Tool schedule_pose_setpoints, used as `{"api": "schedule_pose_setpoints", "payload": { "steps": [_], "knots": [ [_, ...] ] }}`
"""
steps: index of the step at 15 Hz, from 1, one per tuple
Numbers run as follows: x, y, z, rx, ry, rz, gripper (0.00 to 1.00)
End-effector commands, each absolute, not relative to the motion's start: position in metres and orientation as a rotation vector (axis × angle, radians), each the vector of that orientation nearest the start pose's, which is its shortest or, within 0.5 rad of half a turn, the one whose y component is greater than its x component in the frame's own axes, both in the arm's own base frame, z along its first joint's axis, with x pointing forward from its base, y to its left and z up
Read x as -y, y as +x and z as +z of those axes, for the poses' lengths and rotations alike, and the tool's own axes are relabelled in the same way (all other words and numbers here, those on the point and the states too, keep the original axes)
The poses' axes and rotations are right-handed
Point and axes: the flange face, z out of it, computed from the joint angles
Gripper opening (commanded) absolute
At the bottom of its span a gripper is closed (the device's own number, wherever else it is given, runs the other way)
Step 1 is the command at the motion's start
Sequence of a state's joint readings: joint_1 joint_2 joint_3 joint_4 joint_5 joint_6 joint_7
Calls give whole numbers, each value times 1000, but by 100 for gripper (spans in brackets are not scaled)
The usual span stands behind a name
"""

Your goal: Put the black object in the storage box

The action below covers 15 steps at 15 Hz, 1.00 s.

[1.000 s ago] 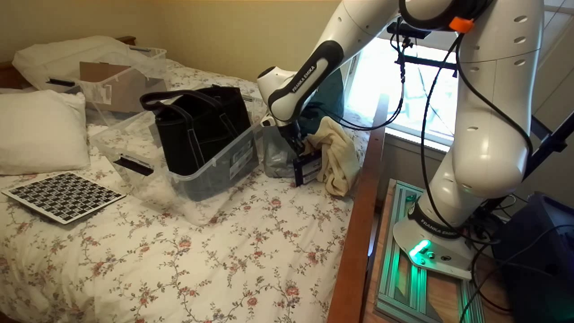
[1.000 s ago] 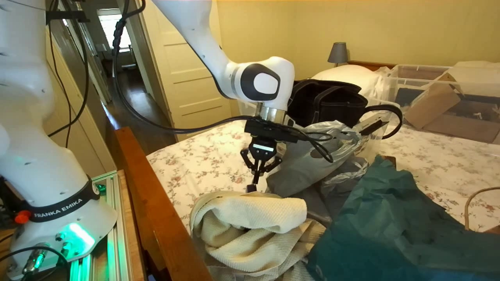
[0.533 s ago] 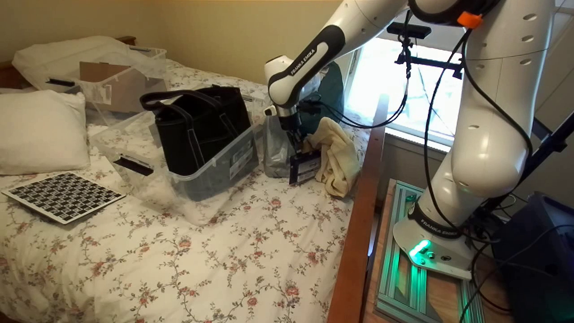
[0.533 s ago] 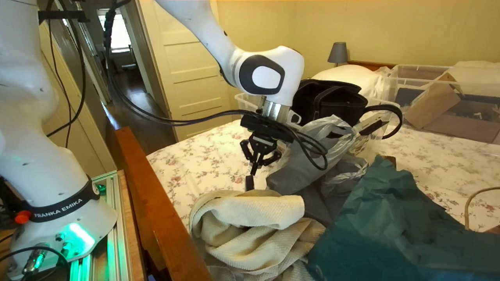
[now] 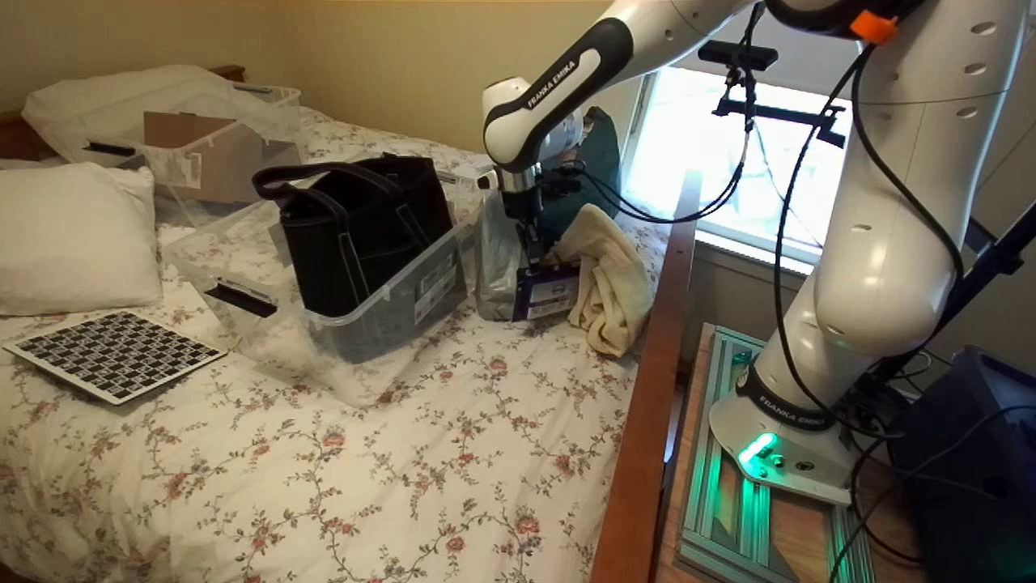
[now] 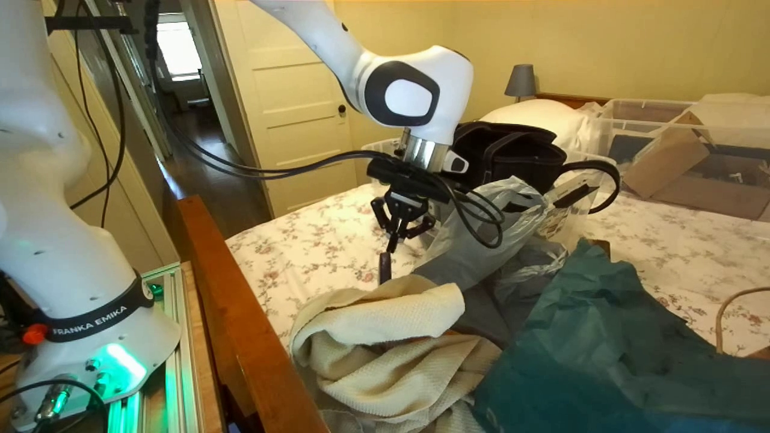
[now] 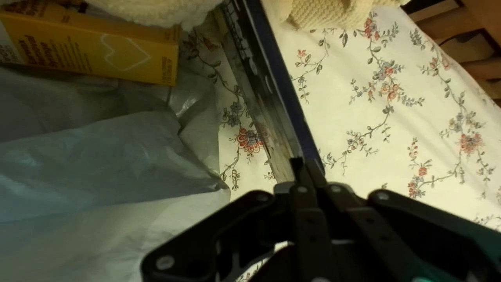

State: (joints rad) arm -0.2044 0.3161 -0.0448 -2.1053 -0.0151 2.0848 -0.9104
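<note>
Fingers (image 7: 312, 235) clenched on upper corner of flat dark blue box (image 7: 287, 90), box hanging on edge beneath them; whether its bottom clears bed (image 5: 364, 486), hard to tell. Cream towel (image 5: 613, 283) just beside box's far end, grey plastic bag (image 6: 460, 267) along one face. Black bag (image 5: 364, 231) inside storage box (image 5: 382, 325), rising above rim, loop handles on top, well apart from fingers. Yellow carton (image 7: 98, 51) lies beside grey plastic bag. Checkered board (image 5: 117, 356) flat on bed, near white pillow (image 5: 77, 235).
</note>
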Motion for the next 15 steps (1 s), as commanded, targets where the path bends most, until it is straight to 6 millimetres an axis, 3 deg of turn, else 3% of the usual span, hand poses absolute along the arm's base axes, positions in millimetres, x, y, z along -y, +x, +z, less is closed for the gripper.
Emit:
{"api": "schedule_pose_setpoints", "payload": {
  "steps": [1,9,15],
  "knots": [
    [124,514,277,940,-2818,381,0],
    [101,504,329,1014,-2850,275,0],
    [79,495,382,1084,-2877,127,0]
  ]
}}
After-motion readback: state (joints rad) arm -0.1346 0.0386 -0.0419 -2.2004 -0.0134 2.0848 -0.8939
